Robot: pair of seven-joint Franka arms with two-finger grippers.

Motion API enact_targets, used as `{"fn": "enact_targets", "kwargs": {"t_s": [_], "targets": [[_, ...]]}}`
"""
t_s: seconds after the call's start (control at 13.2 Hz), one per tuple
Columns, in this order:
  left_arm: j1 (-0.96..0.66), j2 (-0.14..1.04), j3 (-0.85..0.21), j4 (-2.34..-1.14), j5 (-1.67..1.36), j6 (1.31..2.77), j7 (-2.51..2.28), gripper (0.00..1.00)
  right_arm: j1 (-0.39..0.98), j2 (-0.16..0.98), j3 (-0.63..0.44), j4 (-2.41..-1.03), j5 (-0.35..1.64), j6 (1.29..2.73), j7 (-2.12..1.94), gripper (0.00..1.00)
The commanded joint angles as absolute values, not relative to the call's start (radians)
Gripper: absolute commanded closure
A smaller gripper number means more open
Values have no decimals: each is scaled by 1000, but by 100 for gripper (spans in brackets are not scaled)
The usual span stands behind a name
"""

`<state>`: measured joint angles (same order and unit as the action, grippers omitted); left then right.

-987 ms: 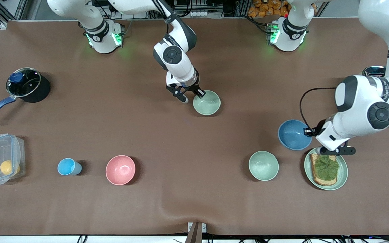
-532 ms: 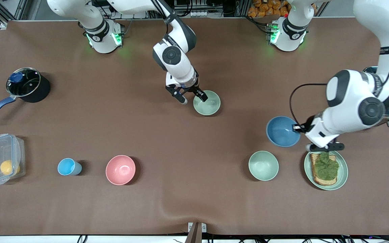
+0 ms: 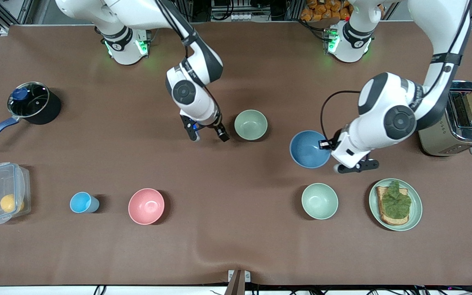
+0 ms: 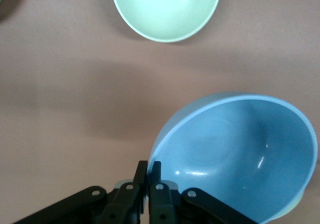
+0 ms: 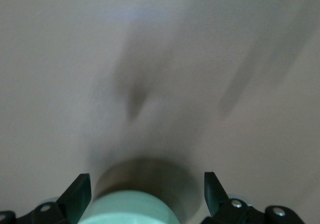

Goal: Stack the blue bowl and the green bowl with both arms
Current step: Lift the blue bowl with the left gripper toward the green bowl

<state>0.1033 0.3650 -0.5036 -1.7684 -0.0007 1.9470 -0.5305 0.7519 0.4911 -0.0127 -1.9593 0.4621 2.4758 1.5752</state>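
Observation:
The sage green bowl stands upright on the brown table near its middle. My right gripper hangs open just beside it, toward the right arm's end, touching nothing. In the right wrist view the green bowl shows low between the spread fingers. My left gripper is shut on the rim of the blue bowl and holds it up over the table between the green bowl and the toaster. The left wrist view shows the blue bowl with its rim pinched by the left gripper.
A paler mint bowl and a green plate with toast lie nearer the camera. A toaster stands at the left arm's end. Pink bowl, light-blue cup, plastic box and lidded pot sit toward the right arm's end.
My right gripper opened, let go of the green bowl's rim and drew away toward the right arm's end. My left arm carried the blue bowl from beside the plate toward the green bowl.

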Motion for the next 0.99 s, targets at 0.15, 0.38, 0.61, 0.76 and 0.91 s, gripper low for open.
{"fn": "enact_targets", "kwargs": {"t_s": [0.15,0.38,0.61,0.76,0.91], "targets": [[115,356,-531,-1799,-25,1950,-568,100,747,566,0,-1936,655,2520,1594,0],[114,359,-541,-1810,-70,1950,-600,100,759,580,3,-1910,727,2536,1595,0],[94,362,-551,-1827,-77,1954,-635,100,767,595,3,-1899,749,2539,1594,0],[55,373,-552,-1838,-77,1977,-687,100,769,595,3,-1899,749,2540,1594,0],[23,376,-552,-1858,-77,2015,-724,100,769,595,3,-1901,749,2540,1594,0]]}}
